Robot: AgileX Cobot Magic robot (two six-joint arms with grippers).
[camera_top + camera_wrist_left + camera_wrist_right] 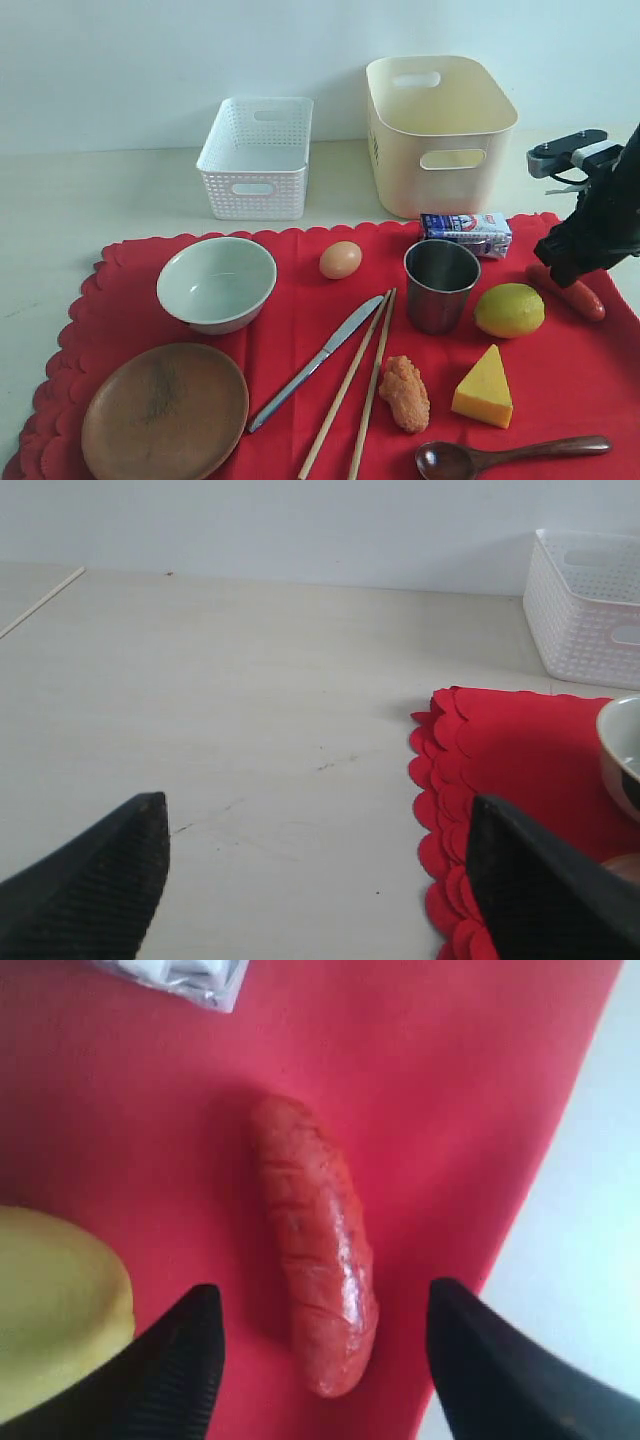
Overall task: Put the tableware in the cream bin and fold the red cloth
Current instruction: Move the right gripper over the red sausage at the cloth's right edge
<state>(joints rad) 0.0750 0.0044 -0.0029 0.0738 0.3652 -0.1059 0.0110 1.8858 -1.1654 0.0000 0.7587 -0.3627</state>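
The red cloth (300,330) lies flat and carries the pale bowl (216,283), wooden plate (165,412), steel cup (441,285), knife (316,362), chopsticks (360,385) and dark spoon (510,455). The cream bin (438,135) stands behind the cloth. My right gripper (565,272) hangs open at the cloth's right edge, its fingers either side of the sausage (315,1240) without touching it. My left gripper (320,810) is open over bare table beside the cloth's scalloped edge (440,810), with the bowl's rim (625,750) just beyond. It does not show in the exterior view.
A white perforated basket (256,157) stands left of the cream bin. On the cloth lie an egg (340,260), a lemon (509,310), a cheese wedge (484,388), a fried nugget (404,393) and a small carton (466,232). The lemon (55,1300) is close to one right finger.
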